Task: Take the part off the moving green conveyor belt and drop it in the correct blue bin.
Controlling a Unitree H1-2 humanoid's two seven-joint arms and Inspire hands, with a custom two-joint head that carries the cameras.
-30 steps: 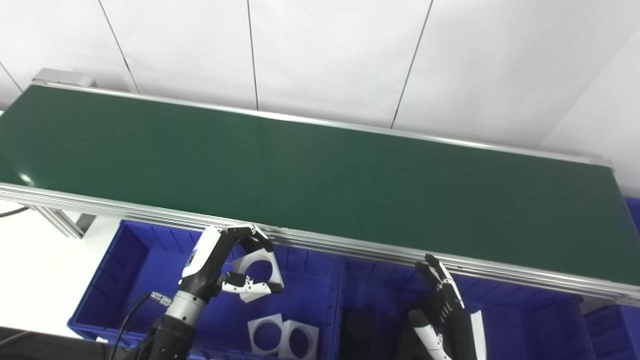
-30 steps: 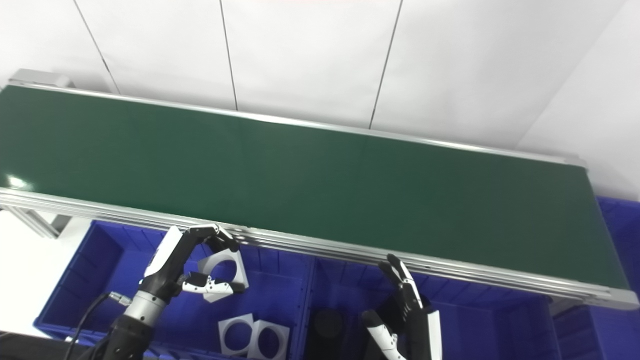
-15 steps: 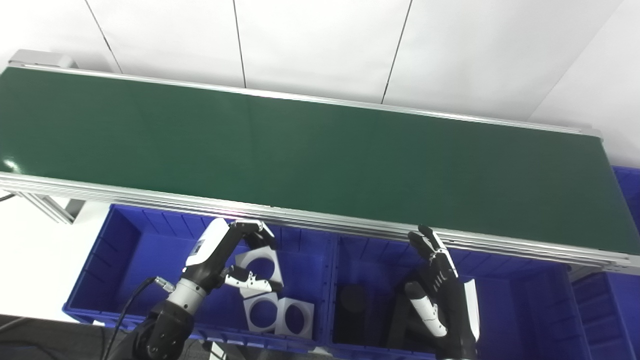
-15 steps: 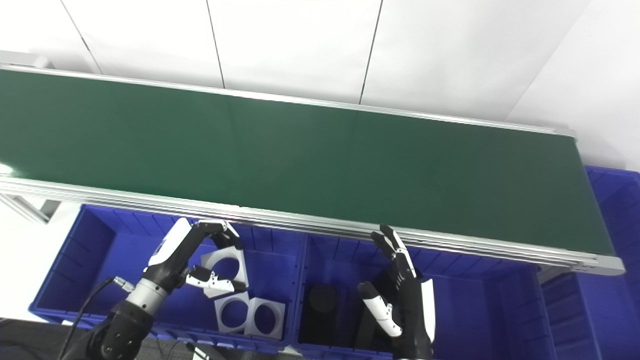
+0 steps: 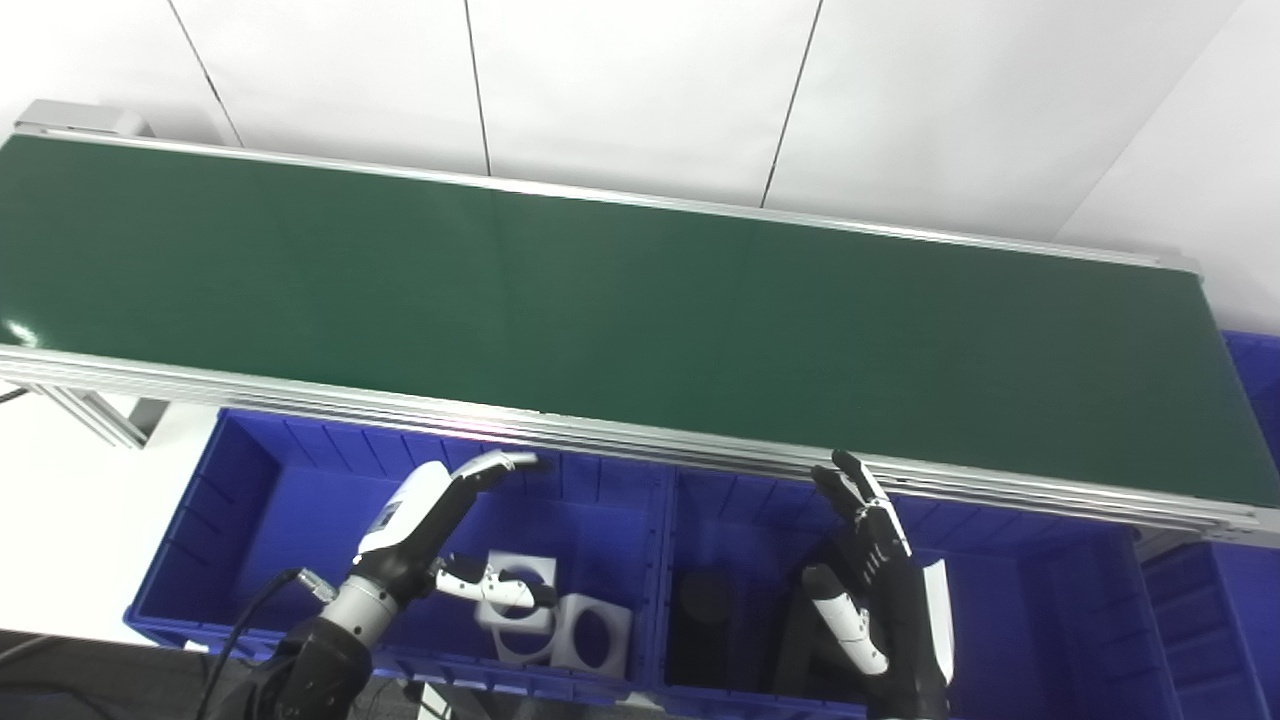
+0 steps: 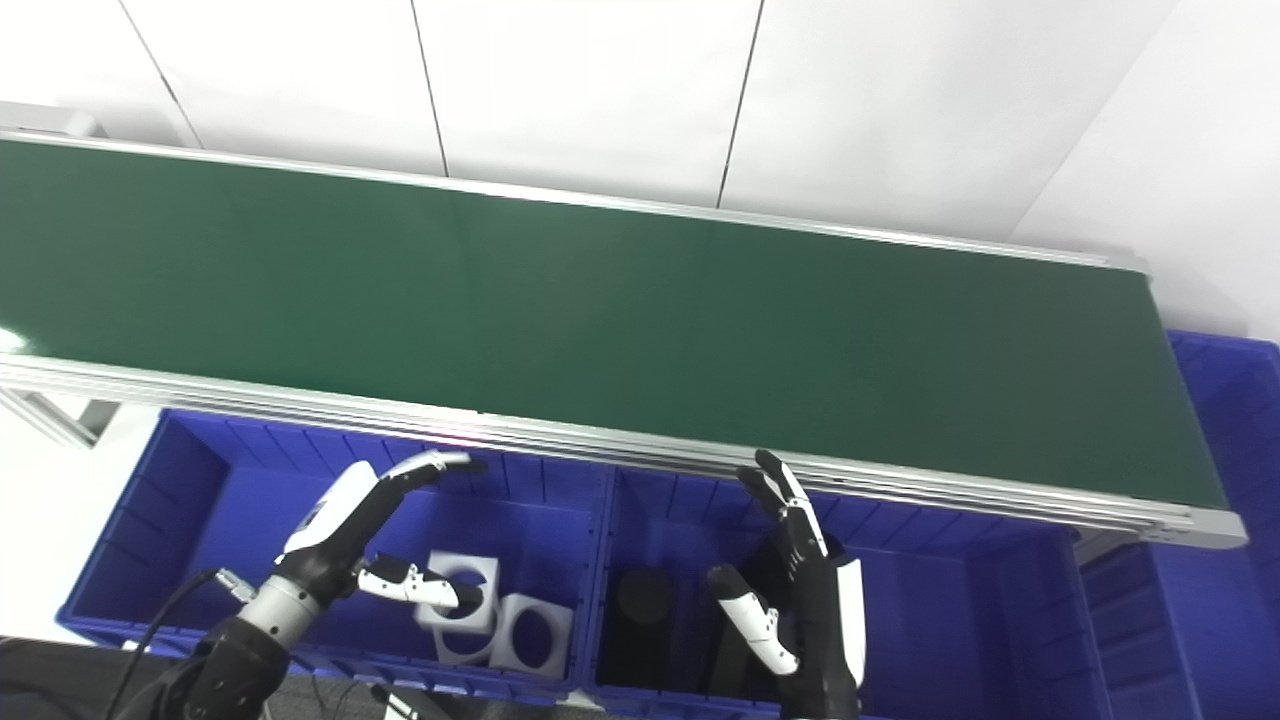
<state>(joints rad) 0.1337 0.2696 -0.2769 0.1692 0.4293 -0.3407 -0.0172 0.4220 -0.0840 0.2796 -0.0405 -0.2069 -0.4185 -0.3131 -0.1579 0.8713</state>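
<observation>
The green conveyor belt (image 5: 620,300) runs across the view with no part on it. My left hand (image 5: 430,530) hovers open over the left blue bin (image 5: 260,520), fingers spread, holding nothing. Just below its thumb a white square part with a round hole (image 5: 528,578) lies in that bin on top of other white parts (image 5: 590,632). My right hand (image 5: 880,590) is open, fingers pointing up, above the middle blue bin (image 5: 1040,600).
A black cylindrical part (image 5: 705,610) stands in the middle bin. Another blue bin (image 5: 1250,620) sits at the far right. The belt's aluminium rail (image 5: 620,440) overhangs the bins' far walls. White wall panels are behind.
My left hand opened and let go of the white square part, which dropped into the left bin onto the other white parts. The right hand stayed put.
</observation>
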